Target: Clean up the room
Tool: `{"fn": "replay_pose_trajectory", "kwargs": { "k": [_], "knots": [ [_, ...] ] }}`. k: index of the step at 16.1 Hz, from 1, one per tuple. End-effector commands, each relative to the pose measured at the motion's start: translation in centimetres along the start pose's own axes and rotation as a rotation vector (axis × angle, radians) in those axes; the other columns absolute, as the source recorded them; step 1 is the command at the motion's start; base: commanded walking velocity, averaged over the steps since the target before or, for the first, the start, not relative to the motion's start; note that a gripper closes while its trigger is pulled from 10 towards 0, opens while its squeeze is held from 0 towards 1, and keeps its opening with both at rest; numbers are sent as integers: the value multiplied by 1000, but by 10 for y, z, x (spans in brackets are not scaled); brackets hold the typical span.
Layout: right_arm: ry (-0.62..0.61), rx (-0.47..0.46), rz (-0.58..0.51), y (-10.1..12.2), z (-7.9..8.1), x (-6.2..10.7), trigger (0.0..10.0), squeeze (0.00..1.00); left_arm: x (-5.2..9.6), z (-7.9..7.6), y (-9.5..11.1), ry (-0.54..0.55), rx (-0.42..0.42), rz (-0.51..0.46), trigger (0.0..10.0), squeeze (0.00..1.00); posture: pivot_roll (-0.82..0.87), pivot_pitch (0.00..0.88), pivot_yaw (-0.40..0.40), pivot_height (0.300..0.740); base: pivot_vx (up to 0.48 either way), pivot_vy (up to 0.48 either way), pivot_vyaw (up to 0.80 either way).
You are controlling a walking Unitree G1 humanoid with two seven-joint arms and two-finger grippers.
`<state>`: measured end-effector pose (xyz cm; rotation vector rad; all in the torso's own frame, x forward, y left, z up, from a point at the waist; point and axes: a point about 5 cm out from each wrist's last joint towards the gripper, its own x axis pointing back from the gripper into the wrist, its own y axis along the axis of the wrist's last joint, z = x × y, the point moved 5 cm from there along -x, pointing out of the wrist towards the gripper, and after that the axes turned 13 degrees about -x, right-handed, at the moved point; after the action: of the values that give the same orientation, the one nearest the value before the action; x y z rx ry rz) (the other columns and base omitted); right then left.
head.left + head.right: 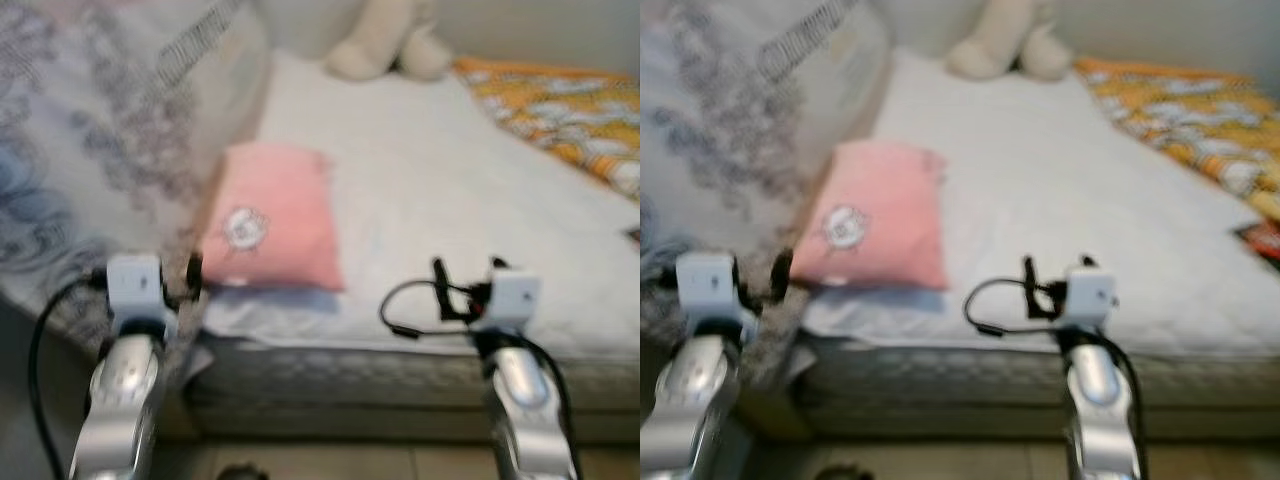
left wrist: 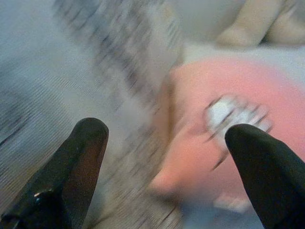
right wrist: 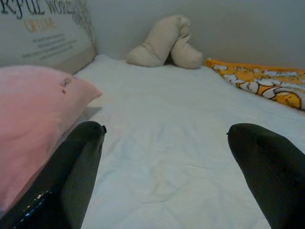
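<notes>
Facing pink pillow [image 1: 275,215] on white bed [image 1: 450,200] (both claws spread)

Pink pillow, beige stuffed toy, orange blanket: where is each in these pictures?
Pink pillow [image 1: 275,215], left eye view, middle of its top face.
Beige stuffed toy [image 3: 164,43], right wrist view, its rounded body.
Orange blanket [image 1: 1185,105], right eye view, its patterned surface.

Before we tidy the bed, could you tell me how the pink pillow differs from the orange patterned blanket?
The pink square pillow is plump and plain apart from one small white motif; the orange patterned blanket lies flat and is covered in white shapes. The pillow sits at the bed's near left edge, the blanket along the far right side. Both rest on the white sheet.
</notes>
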<state>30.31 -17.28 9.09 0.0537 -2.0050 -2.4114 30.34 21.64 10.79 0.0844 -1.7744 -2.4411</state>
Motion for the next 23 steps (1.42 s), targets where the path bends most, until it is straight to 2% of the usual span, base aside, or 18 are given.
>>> {"fn": "replay_pose_trajectory", "kwargs": {
  "k": [1, 4, 7, 9, 12, 17, 23],
  "knots": [
    [-20, -9, 30, -6, -7, 0, 10000, 0, 0, -8, -8, -15, 24, 30, 10000, 0, -23, 0, -19, 740, 0, -450, 0],
    [1, 1, 43, -7, -2, -9, 10000, 0, -8, -13, -8, -17, 58, 37, 10000, 0, -34, 0, -14, 740, 0, -449, 0],
    [0, -18, 84, -17, -2, -9, 10000, 0, -14, -35, 0, -114, 71, 15, 10000, 0, -33, 0, -11, 740, 0, -447, 0],
    [13, -23, 106, -22, 1, -10, 10000, 0, -19, -42, 3, -131, 69, 10, 10000, 0, -33, 0, -8, 740, 126, -418, 0],
    [29, -16, 110, -22, 5, -13, 10000, 0, -22, -46, 7, -134, 82, 5, 10000, 0, -39, 0, -4, 740, 263, -399, 0],
    [17, 3, 94, -18, 2, -16, 10000, 0, -25, -50, 7, -141, 83, 6, 10000, 0, -46, 0, -4, 740, 265, -398, 0],
    [9, 13, 62, -10, -3, -23, 10000, 0, -25, -48, -1, -127, 98, 40, 10000, 0, -48, 0, -1, 740, 269, -394, 0]
  ]
}}
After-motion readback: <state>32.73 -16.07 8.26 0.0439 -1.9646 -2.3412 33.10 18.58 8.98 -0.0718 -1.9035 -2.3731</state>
